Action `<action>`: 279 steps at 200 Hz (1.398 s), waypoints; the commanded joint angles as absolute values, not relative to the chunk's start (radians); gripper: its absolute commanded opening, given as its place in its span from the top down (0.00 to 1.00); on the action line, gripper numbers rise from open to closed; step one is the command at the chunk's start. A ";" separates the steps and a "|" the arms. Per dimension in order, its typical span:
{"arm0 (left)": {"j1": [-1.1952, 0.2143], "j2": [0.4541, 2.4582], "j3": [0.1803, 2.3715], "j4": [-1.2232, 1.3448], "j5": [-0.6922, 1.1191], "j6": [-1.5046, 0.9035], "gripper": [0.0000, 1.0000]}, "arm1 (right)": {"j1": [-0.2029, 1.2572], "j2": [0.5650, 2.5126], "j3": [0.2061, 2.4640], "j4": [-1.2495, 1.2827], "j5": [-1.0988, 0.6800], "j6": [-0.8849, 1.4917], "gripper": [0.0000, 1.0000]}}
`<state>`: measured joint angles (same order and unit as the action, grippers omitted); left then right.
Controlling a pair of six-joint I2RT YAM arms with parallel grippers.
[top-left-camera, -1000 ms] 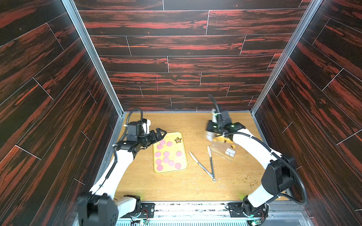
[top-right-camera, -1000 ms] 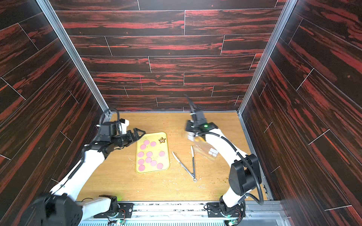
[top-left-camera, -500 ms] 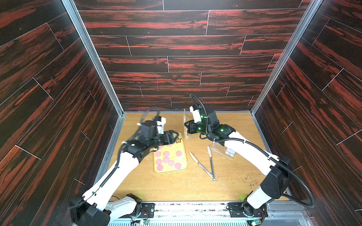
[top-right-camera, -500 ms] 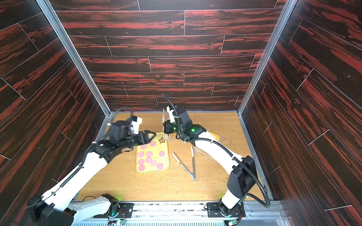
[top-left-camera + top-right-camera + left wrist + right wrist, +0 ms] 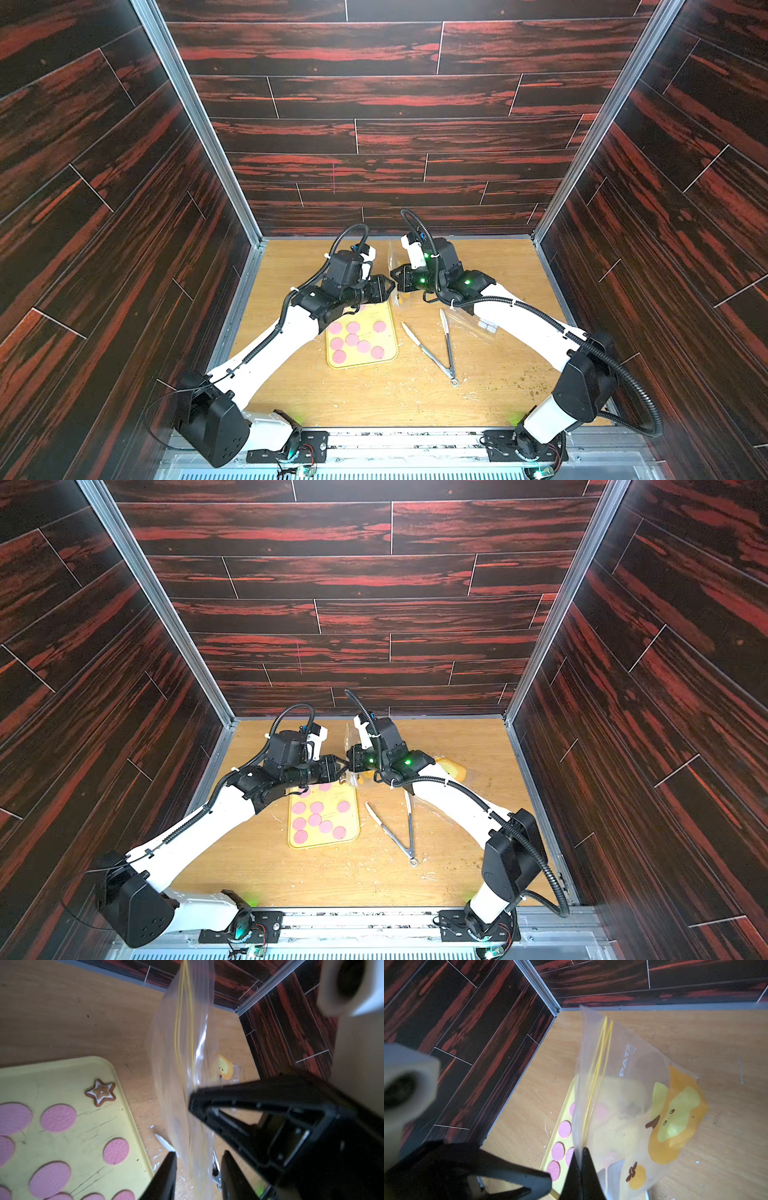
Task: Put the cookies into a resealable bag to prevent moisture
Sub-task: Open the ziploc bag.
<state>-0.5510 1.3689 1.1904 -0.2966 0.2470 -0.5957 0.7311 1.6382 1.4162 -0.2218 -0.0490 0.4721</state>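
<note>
Several pink cookies [image 5: 353, 338] [image 5: 318, 818] [image 5: 58, 1118] [image 5: 564, 1128] lie on the yellow tray [image 5: 361, 363] [image 5: 324, 843] [image 5: 62, 1070]. The clear resealable bag [image 5: 392, 259] [image 5: 351, 737] [image 5: 182, 1043] [image 5: 633, 1084], with yellow zip lines, hangs upright above the tray's far right corner. My right gripper [image 5: 395, 276] [image 5: 350, 757] [image 5: 578, 1150] is shut on its edge. Facing it, my left gripper [image 5: 388, 286] [image 5: 343, 766] [image 5: 198, 1154] is open, its fingers astride the bag's lower edge with gaps on both sides.
A star-shaped biscuit [image 5: 101, 1092] sits in the tray's far corner. Metal tongs [image 5: 436, 353] [image 5: 399, 833] lie right of the tray, spread open. A clear packet [image 5: 484, 326] and an orange-and-yellow printed packet [image 5: 451, 766] [image 5: 225, 1068] lie at the right. Crumbs litter the table.
The right arm has carried the bag left and up towards the tray. The left arm has swung in to meet it, and its jaws have narrowed around the bag's edge.
</note>
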 commanded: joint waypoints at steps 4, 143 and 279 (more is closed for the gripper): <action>-0.551 1.384 1.212 -0.275 0.224 -0.581 0.72 | 0.738 1.591 1.395 -0.190 -0.075 0.498 1.00; -0.554 1.442 1.196 -0.252 0.287 -0.564 0.88 | 0.737 1.562 1.361 -0.176 -0.101 0.557 1.00; -0.533 1.399 1.203 -0.293 0.227 -0.546 1.00 | 0.721 1.536 1.285 -0.265 -0.015 0.463 0.79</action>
<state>-0.5430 1.4445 1.1839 -0.2707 0.2455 -0.5652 0.7216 1.5837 1.3140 -0.2264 -0.0360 0.4881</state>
